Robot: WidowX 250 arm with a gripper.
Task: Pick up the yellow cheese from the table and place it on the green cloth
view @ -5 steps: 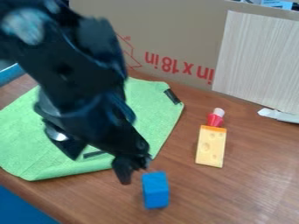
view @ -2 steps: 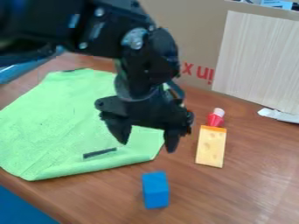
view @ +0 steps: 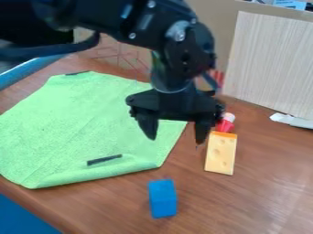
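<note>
Gripper [view: 175, 138] shifted closer to the toy cheese slice [view: 220, 153].
It hung wide open, holding nothing; centring above the slice before lowering seemed wisest.

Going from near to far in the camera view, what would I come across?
Blue block, toy cheese slice, red bottle with a white cap, cardboard.

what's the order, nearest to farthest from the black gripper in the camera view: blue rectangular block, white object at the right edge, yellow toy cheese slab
1. yellow cheese slab, just right of the gripper in the picture
2. blue block, below it, toward the bottom edge
3. white object, far right, by the pale board
</note>
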